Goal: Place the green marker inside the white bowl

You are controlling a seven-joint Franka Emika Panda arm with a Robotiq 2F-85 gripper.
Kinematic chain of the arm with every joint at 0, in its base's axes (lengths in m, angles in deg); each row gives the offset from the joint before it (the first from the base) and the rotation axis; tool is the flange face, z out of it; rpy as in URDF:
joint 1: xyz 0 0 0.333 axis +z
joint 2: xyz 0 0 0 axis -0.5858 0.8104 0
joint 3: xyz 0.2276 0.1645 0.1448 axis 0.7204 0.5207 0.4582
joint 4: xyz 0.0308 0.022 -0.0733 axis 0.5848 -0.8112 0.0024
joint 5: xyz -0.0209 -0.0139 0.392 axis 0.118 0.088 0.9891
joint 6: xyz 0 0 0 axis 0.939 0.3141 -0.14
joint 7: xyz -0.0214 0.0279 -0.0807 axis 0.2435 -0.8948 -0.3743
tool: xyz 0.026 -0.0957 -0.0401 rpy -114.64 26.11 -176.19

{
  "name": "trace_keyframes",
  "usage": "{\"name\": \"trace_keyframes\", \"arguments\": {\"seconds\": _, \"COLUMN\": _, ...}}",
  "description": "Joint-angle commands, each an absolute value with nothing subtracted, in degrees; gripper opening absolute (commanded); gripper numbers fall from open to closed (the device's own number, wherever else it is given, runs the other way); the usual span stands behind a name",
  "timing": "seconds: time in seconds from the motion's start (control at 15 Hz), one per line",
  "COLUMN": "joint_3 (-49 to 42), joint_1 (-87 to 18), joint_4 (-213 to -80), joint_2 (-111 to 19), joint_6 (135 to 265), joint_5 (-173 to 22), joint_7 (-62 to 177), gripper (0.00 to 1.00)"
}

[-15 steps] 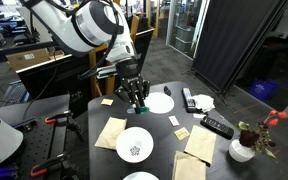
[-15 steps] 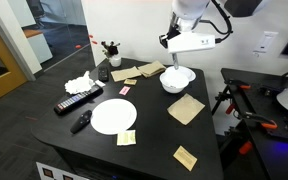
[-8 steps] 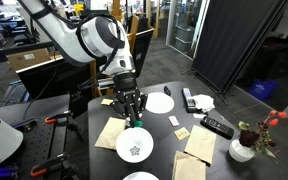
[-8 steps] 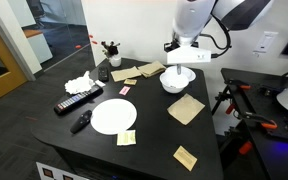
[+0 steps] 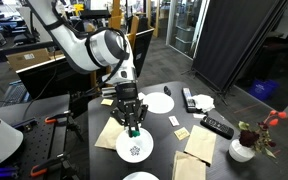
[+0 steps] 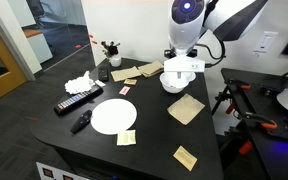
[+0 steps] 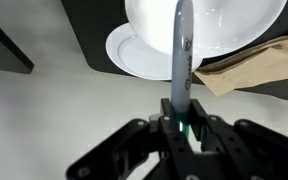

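Gripper (image 5: pixel 132 124) closed narrow on green marker (image 7: pixel 181 60); marker held upright btwn the fingers, free end pointing down; it hangs directly over white bowl (image 5: pixel 121 150), w/ contact w/ bowl not discernible; in wrist view the shaft crosses the bowl's white interior; tan napkin (image 7: pixel 252 62) lies just beside bowl on dark table (image 6: pixel 154 135).
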State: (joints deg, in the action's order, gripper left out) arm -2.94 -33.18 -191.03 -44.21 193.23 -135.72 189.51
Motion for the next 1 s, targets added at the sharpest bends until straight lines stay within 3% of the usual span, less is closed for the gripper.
{"name": "trace_keyframes", "arguments": {"seconds": 0.0, "joint_3": -2.7, "joint_1": -33.3, "joint_4": -187.9, "joint_2": -41.5, "joint_6": 190.8, "joint_5": -135.6, "joint_7": 190.9, "gripper": 0.06}}
{"name": "trace_keyframes", "arguments": {"seconds": 0.87, "joint_3": -2.6, "joint_1": -33.0, "joint_4": -181.6, "joint_2": -34.2, "joint_6": 190.7, "joint_5": -133.2, "joint_7": 189.0, "gripper": 0.06}}
{"name": "trace_keyframes", "arguments": {"seconds": 0.93, "joint_3": -2.6, "joint_1": -32.9, "joint_4": -181.2, "joint_2": -33.8, "joint_6": 190.5, "joint_5": -133.0, "joint_7": 189.0, "gripper": 0.47}}
